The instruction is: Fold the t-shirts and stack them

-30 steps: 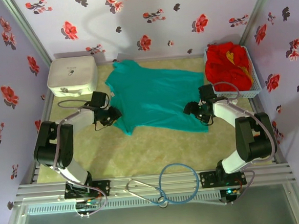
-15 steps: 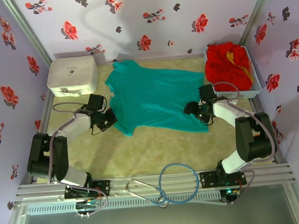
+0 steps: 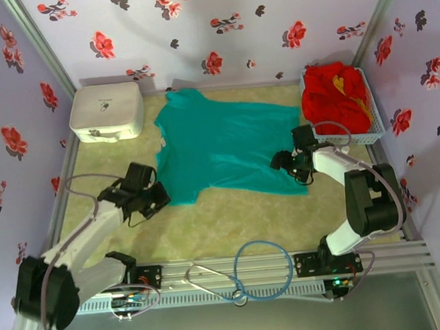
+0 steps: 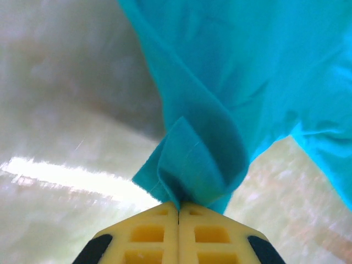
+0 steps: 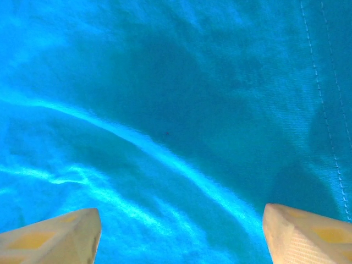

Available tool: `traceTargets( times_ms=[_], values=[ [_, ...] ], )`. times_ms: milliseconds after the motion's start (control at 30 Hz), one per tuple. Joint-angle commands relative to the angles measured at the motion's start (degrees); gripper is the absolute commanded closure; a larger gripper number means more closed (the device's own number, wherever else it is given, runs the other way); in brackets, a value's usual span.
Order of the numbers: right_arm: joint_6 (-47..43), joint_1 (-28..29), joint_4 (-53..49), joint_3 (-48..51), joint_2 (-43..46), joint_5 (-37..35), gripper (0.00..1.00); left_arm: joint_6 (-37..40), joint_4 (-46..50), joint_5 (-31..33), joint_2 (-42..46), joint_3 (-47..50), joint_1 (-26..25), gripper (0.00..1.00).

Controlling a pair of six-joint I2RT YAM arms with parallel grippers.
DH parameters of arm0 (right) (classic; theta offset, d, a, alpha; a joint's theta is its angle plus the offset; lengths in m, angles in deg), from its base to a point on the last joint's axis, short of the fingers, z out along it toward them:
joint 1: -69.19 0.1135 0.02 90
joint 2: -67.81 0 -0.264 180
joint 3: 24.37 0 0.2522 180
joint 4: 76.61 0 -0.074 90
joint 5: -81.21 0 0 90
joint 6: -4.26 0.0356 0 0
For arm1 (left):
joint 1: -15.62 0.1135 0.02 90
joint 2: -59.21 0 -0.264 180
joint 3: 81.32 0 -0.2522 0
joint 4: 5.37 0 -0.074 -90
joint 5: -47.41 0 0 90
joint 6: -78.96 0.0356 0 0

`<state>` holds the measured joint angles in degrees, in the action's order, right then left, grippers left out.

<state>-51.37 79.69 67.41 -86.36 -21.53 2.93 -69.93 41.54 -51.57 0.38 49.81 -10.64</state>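
Teal tee (image 3: 226,146) lies spread out flat mid-table (image 3: 232,224). Left gripper (image 4: 179,212) is clamped tight on its near-left sleeve, with the cloth bunched up right at the yellow fingertips. Right gripper (image 5: 181,234) is wide open, fingers apart just over the tee's right edge, gripping nothing. Red tees (image 3: 334,89) sit piled in the basket (image 3: 378,130) far right, white box (image 3: 107,112) far left.

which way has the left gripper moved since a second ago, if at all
Yes. The left gripper, shut on an edge of the teal t-shirt, has pulled back toward the near side, farther from the white box.
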Motion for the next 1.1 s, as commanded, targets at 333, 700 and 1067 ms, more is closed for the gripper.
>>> traceTargets(
  times_ms=[333, 700, 1067],
  values=[
    [1.9, 0.1, -2.3, -1.1, -1.2, -3.8, 0.22, -15.9, 21.5, 12.2, 23.9, 7.9, -7.2, 0.56],
    [0.9, 0.1, -4.0, -1.8, 2.2, -4.9, 0.22, 11.0, 5.0, 14.1, -3.5, -7.3, 2.3, 0.48],
    [0.6, -1.1, -5.9, 0.5, 6.0, -5.1, 0.21, 25.1, -8.7, 12.5, -26.6, -16.3, 9.6, 0.52]
  ],
)
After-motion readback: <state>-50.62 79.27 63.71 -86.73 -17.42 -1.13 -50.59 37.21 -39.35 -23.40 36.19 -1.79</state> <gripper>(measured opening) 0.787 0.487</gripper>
